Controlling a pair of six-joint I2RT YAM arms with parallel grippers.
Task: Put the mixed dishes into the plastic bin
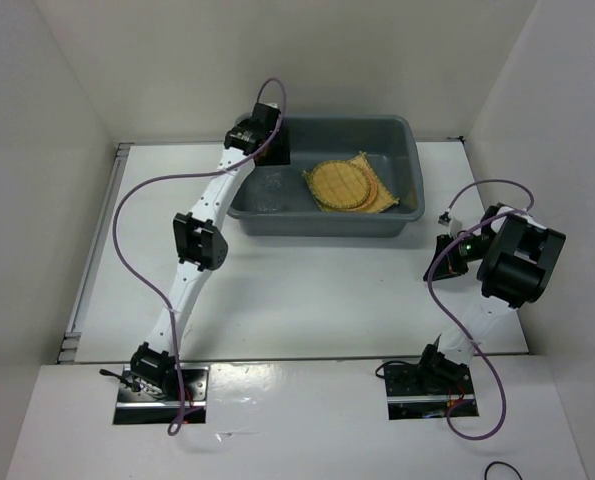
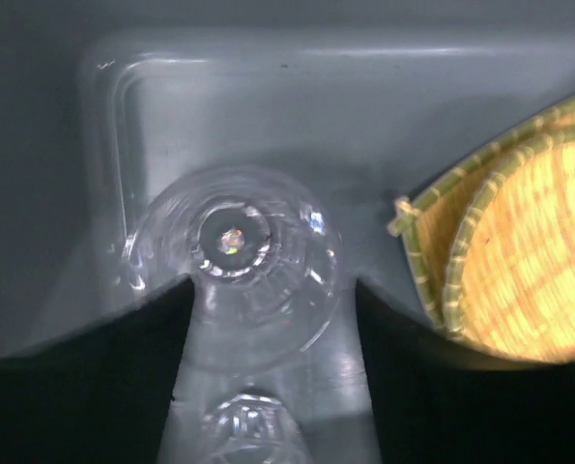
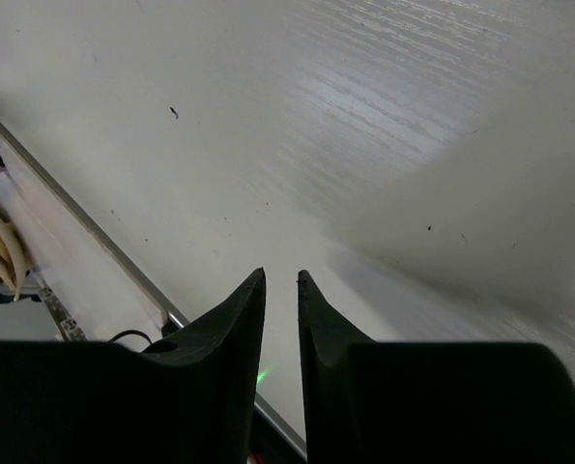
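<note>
The worktop [image 1: 307, 300] is plain white, shut in on three sides by plain white walls [image 1: 37, 150], with a metal strip [image 1: 95, 250] running along its left edge. A purple cable [image 1: 127, 230] loops along each of my arms.

The grey bin [image 1: 317, 222] sits at the far middle of the worktop. In its right half lies the square yellow mat [image 1: 409, 198]. The round yellow mat [image 1: 339, 184] lies on top of it, and the round orange mat [image 1: 376, 190] shows as a rim at the right of the yellow one.

My left fingers [image 2: 273, 290] reach down into the left end of the bin, spread wide. A clear cup [image 2: 234, 242] stands on the bin floor just beyond the tips, in line with the gap, its left side hidden behind the left tip. I cannot tell whether either tip touches it. A second clear cup [image 2: 246, 425] shows lower in the gap, nearer my wrist. The woven edge of the square mat lies off to the right, clear of the right tip.

My right fingers [image 3: 282, 275] hang over bare worktop just in front of the bin's right end. Only a narrow slit parts them and nothing is between them. Below them, at the left, a metal rail [image 3: 103, 261] runs slantwise.
</note>
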